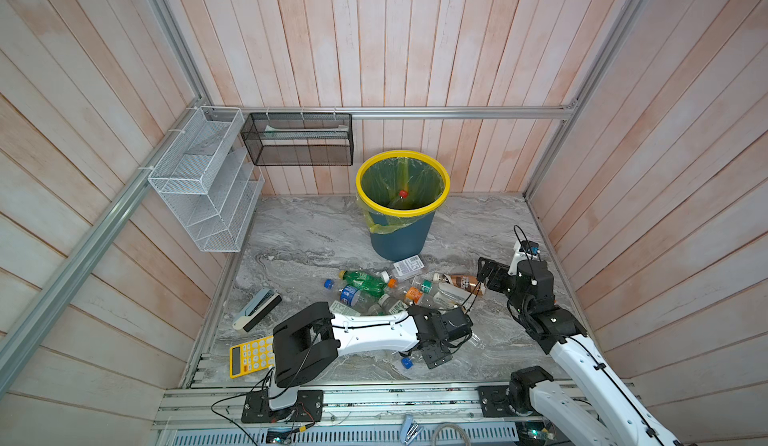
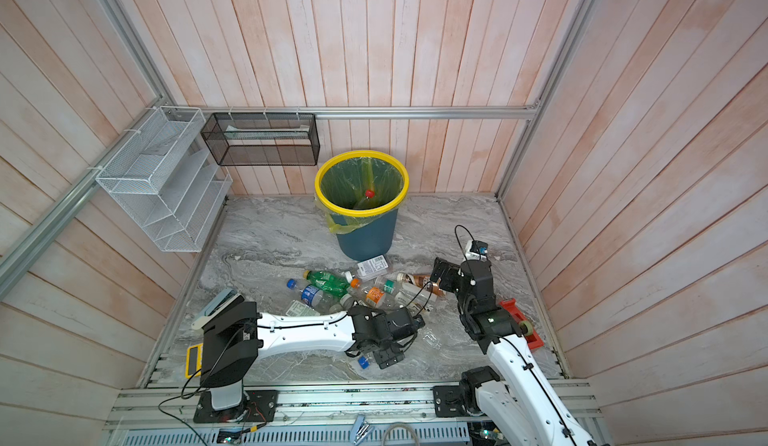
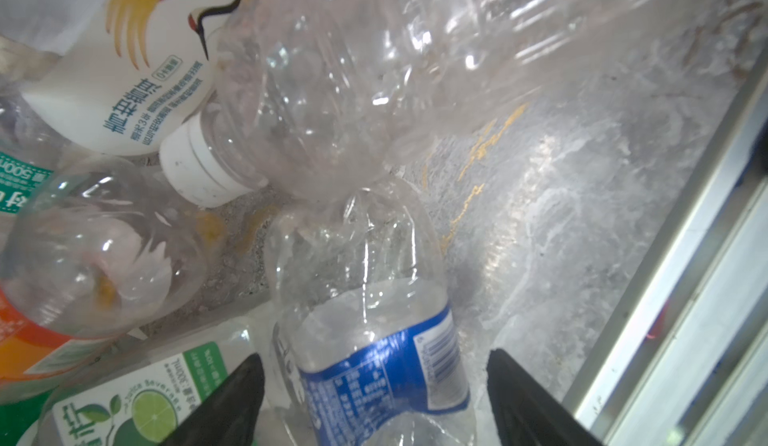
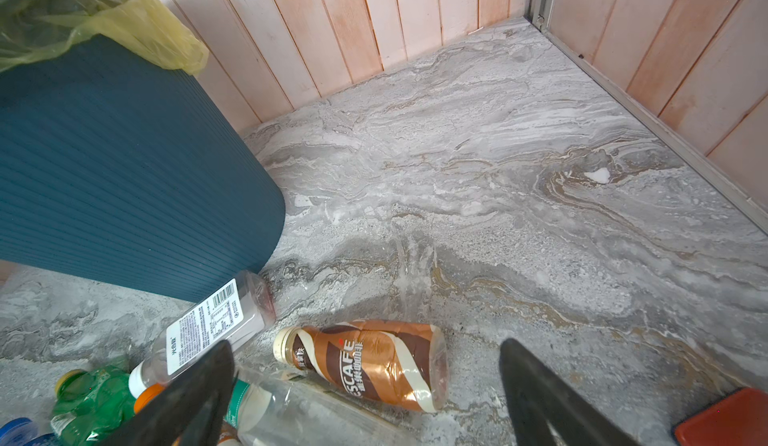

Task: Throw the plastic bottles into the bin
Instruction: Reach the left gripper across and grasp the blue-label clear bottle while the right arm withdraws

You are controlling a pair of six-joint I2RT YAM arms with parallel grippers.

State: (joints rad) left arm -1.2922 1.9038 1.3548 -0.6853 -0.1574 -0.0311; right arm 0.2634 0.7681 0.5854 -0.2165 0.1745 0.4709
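Near edge of the counter (image 1: 498, 365), about mid: my left gripper (image 3: 374, 354) is down low, fingers either side of a clear blue-labelled bottle (image 3: 386, 381) lying on the marble. One finger looks to be against it, with a slight gap at the other, so I can't tell if I'm actually pinching. Further in, mid-counter: the other plastic bottles (image 1: 390, 294) in a loose heap, all lying down, green bottle (image 1: 365, 281) on the heap's left side. At the heap's right end my right gripper (image 4: 366, 343) hovers spread wide, nothing between the fingers, brown coffee bottle (image 4: 374, 365) on the counter below it. Far edge, near the back wall: bin (image 1: 399, 240) upright, one red-capped bottle (image 1: 402, 193) inside the liner.
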